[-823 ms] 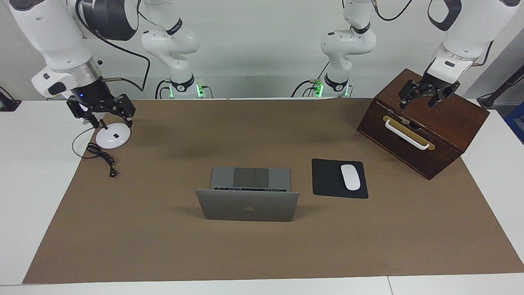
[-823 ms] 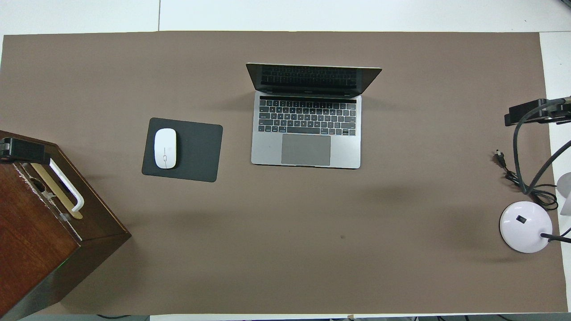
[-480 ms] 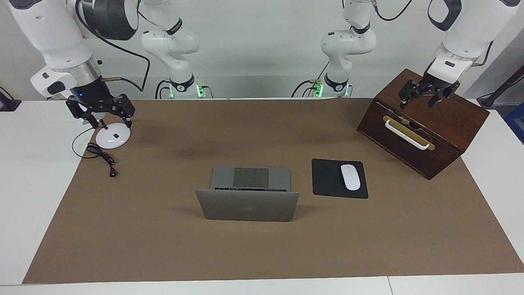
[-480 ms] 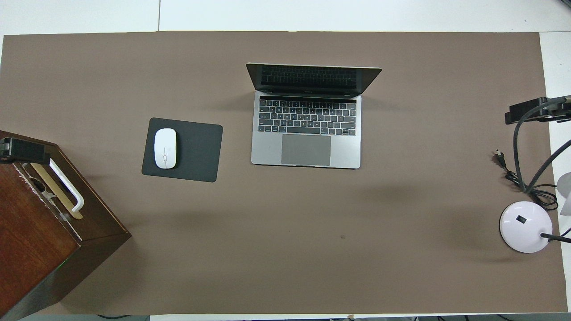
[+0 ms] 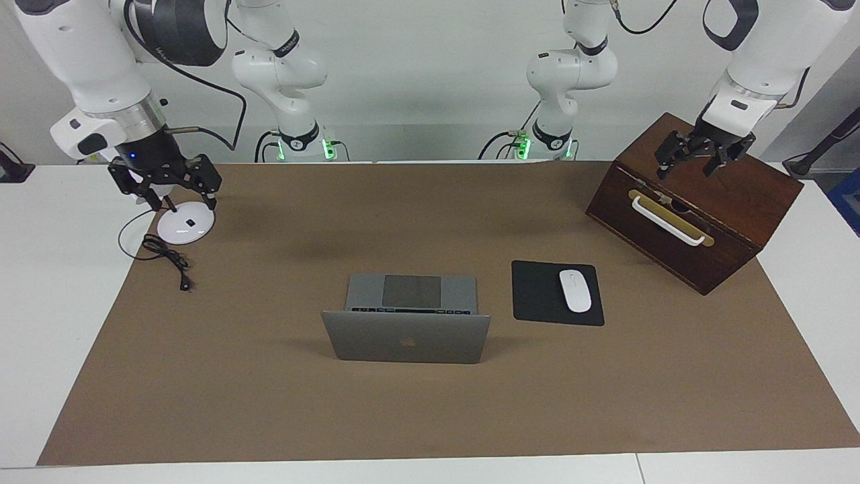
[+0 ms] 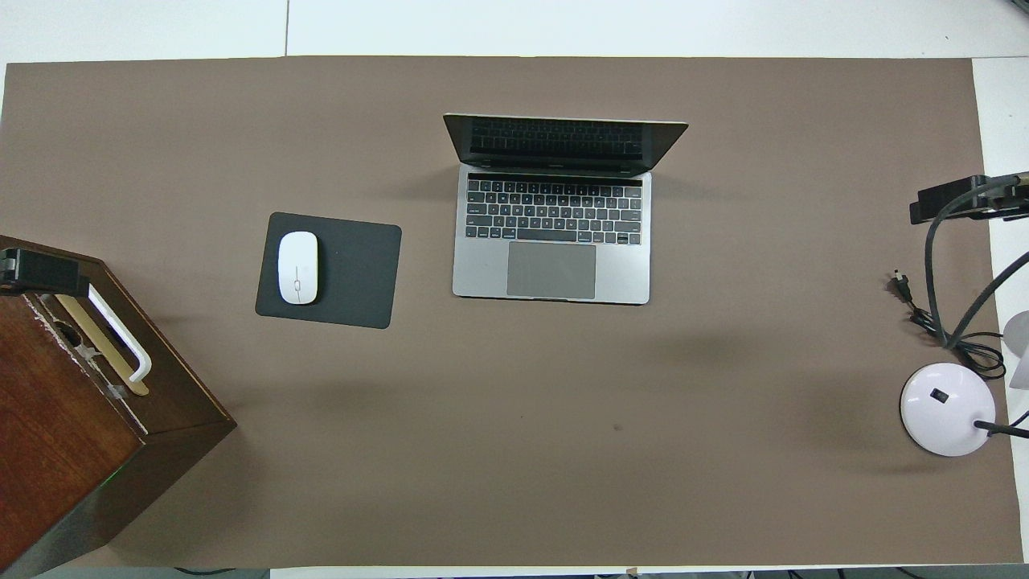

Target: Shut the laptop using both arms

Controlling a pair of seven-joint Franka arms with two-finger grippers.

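Observation:
The silver-grey laptop (image 5: 406, 336) stands open in the middle of the brown mat, its lid upright and its apple logo turned away from the robots. The overhead view shows the laptop's (image 6: 555, 241) dark keyboard and trackpad. My left gripper (image 5: 684, 173) hangs open over the wooden box, holding nothing; in the overhead view only one of its fingers (image 6: 44, 273) shows. My right gripper (image 5: 183, 200) hangs open off to the side of the lamp base, also holding nothing. Both grippers are well away from the laptop.
A brown wooden box (image 5: 699, 208) with a white handle sits at the left arm's end. A black mouse pad (image 5: 537, 292) with a white mouse (image 5: 575, 290) lies beside the laptop. A white lamp base (image 5: 186, 225) and its cable (image 5: 168, 259) are at the right arm's end.
The right arm has hardly moved. The laptop and the other things have not moved.

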